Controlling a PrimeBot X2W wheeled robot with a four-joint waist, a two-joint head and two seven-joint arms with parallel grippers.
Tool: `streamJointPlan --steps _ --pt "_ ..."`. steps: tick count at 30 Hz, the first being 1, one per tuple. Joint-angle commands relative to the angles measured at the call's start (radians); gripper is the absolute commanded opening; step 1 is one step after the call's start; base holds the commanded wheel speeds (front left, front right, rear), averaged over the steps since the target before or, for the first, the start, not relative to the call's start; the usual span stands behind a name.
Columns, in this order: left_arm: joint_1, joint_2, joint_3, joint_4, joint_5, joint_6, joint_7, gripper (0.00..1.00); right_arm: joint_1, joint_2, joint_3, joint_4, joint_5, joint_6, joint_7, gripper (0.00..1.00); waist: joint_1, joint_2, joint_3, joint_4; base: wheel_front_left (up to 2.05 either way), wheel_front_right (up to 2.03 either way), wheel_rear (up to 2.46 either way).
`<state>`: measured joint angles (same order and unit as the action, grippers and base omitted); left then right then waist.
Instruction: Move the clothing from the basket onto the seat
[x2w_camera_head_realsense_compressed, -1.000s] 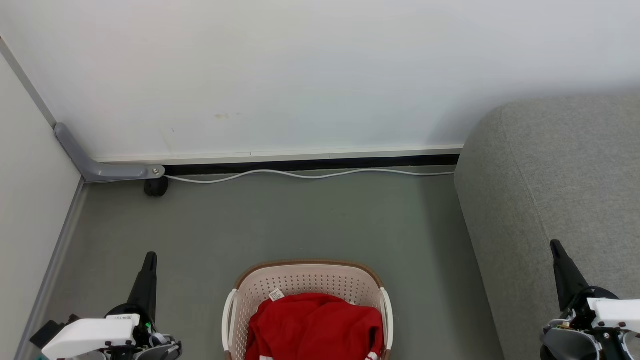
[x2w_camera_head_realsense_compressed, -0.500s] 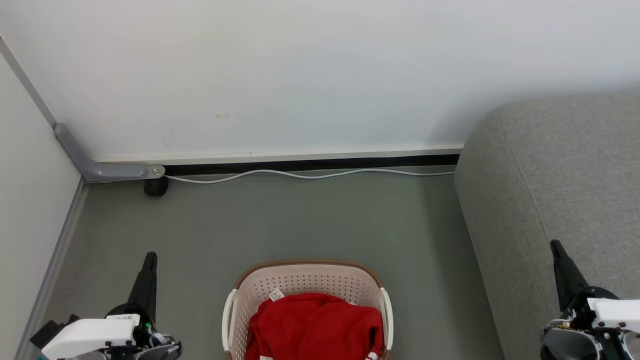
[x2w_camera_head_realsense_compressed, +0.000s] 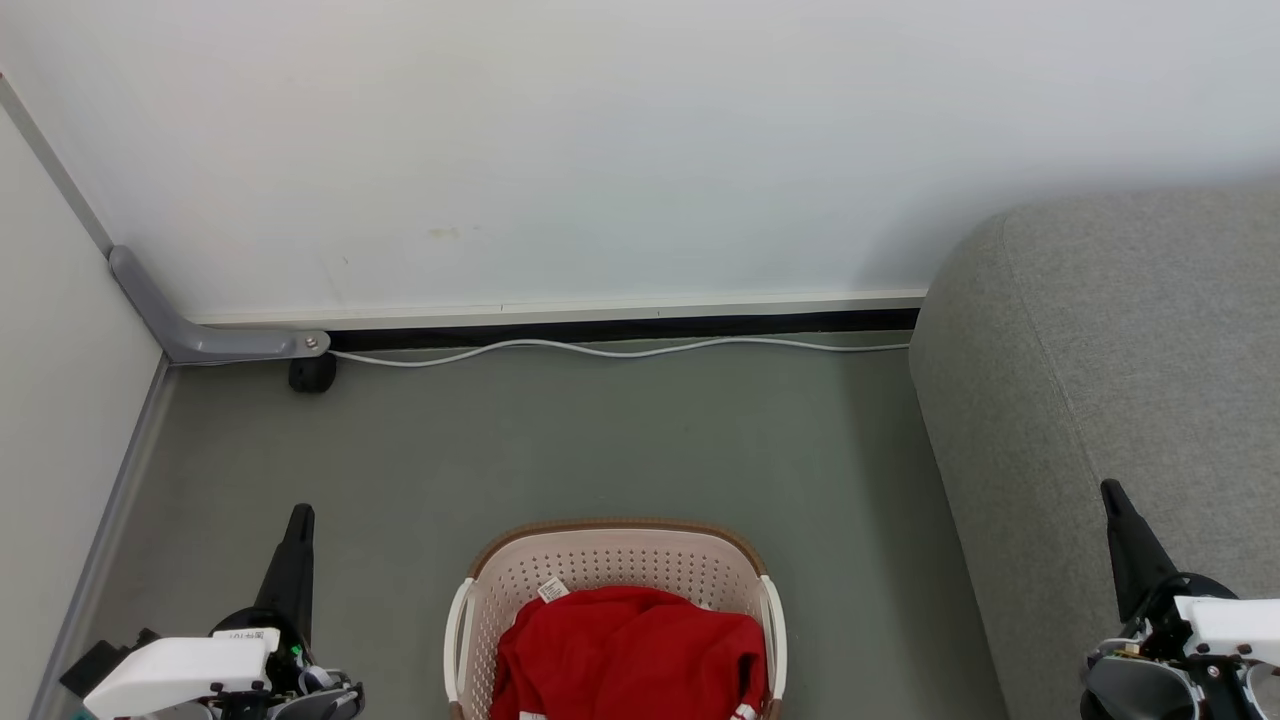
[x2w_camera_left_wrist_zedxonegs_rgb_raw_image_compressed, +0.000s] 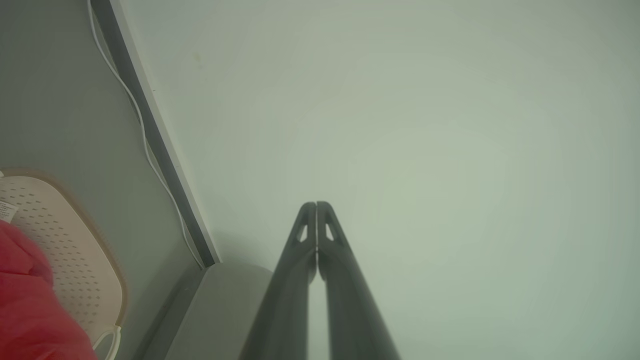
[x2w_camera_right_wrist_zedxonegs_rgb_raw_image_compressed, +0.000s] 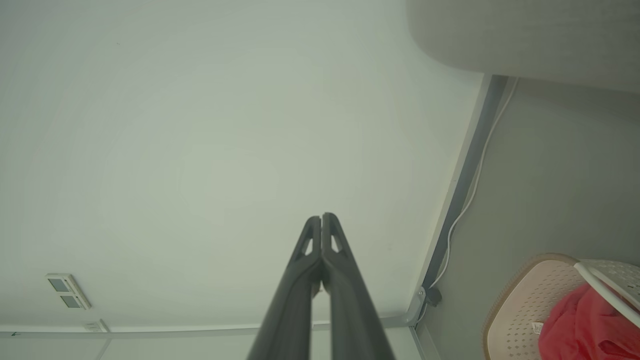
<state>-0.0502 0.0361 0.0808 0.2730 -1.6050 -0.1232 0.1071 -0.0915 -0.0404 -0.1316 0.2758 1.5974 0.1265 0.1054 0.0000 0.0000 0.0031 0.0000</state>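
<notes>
Head view: clothing (x2w_camera_head_realsense_compressed: 628, 650) between left gripper (x2w_camera_head_realsense_compressed: 300, 514), right gripper (x2w_camera_head_realsense_compressed: 1109, 490).

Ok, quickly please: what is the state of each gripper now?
Left gripper: closed, holding nothing.
Right gripper: closed, holding nothing.

I compare my head view across the last second and find no change to report: left gripper (x2w_camera_head_realsense_compressed: 298, 518) and right gripper (x2w_camera_head_realsense_compressed: 1110, 495) have not moved, fingers still closed together, and the clothing (x2w_camera_head_realsense_compressed: 630, 650) lies as before in the basket (x2w_camera_head_realsense_compressed: 610, 562).
</notes>
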Motion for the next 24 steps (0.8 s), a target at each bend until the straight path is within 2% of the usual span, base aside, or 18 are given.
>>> streamJointPlan --steps 1,24 --pt "-0.058 0.014 0.033 -0.028 -0.004 -0.007 0.006 0.00 -0.016 -0.010 0.018 -0.031 0.012 0.004 0.008 0.00 0.0000 0.0000 0.000 0.000 0.00 0.00 0.00" --pt "-0.058 0.014 0.033 -0.028 -0.004 -0.007 0.006 0.00 -0.016 -0.010 0.018 -0.031 0.012 0.004 0.008 0.00 0.0000 0.0000 0.000 0.000 0.00 0.00 0.00"
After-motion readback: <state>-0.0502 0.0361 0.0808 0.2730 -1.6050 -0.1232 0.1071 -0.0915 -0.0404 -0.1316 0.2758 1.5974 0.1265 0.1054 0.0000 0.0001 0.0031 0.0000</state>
